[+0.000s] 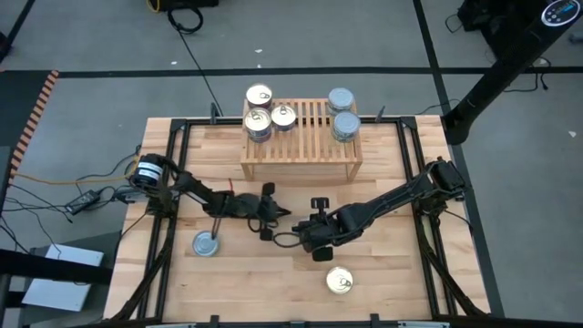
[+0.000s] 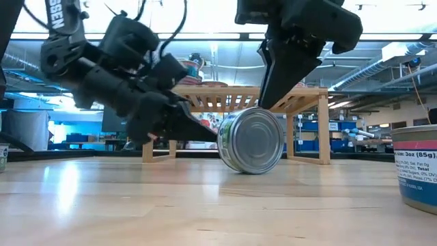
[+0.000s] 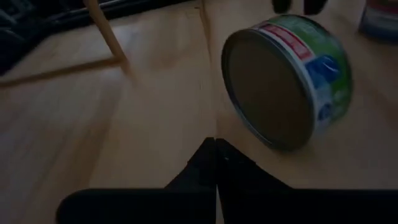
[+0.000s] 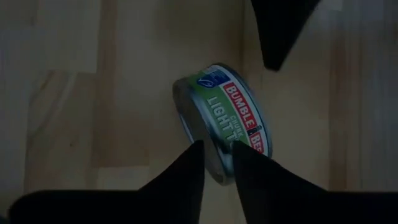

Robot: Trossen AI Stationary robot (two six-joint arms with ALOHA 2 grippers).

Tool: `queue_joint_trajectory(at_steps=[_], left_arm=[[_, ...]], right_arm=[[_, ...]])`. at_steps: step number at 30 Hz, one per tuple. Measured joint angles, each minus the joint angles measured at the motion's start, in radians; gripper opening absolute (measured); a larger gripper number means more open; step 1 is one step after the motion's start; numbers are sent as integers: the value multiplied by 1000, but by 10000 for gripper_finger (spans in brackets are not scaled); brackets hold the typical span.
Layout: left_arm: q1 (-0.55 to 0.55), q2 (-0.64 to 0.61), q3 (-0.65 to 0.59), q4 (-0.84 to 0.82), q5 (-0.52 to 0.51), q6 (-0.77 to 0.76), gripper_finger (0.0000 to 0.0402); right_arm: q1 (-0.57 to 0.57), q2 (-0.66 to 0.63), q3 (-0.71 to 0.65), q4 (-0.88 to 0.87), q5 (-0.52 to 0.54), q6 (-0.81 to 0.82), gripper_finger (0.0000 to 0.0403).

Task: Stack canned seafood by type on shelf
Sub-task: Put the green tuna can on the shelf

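A tin (image 2: 252, 140) with a green, red and blue label stands on its side wall on the table in front of the shelf (image 1: 301, 146); it also shows as the tin (image 3: 283, 81) and the tin (image 4: 217, 124). My left gripper (image 3: 216, 146) is shut and points level at the tin from the table's left, with a strip of bare table between them. My right gripper (image 4: 216, 149) comes down over the tin (image 2: 266, 102), its fingers a narrow gap apart. On the shelf stand three gold-topped tins (image 1: 259, 109) at the left and two silver-topped tins (image 1: 343, 114) at the right. My right gripper's fingertips (image 2: 265, 102) come from above, pointing down, to the upper side wall of the tin near its rim (image 4: 214, 168), which shows in the gap between them. Whether they touch it, I cannot tell. The tin rests on the table on its side wall.
A silver-topped tin (image 1: 206, 243) stands upright near the table's left side, and a gold-topped tin (image 1: 340, 281) stands near the near edge, showing large at the right of the low view (image 2: 416, 167). The shelf's legs (image 2: 322, 130) stand just behind the grippers.
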Motion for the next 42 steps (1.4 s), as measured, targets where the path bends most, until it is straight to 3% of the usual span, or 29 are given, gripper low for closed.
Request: queue_joint_trajectory(at_steps=[8,16,25,34,42], left_arm=[[0,0,-133,139,38,-83,1],[0,0,-164,246,39,-78,1],[0,0,-164,246,39,-73,1],[0,0,-164,245,40,-72,1],[0,1,-164,244,40,-72,1]], right_arm=[[5,0,95,-62,15,-39,167],[-41,8,95,-85,-32,-168,215],[-103,16,90,-139,-154,-232,239],[-134,46,89,-160,-161,-233,251],[-136,50,89,-162,-185,-232,235]])
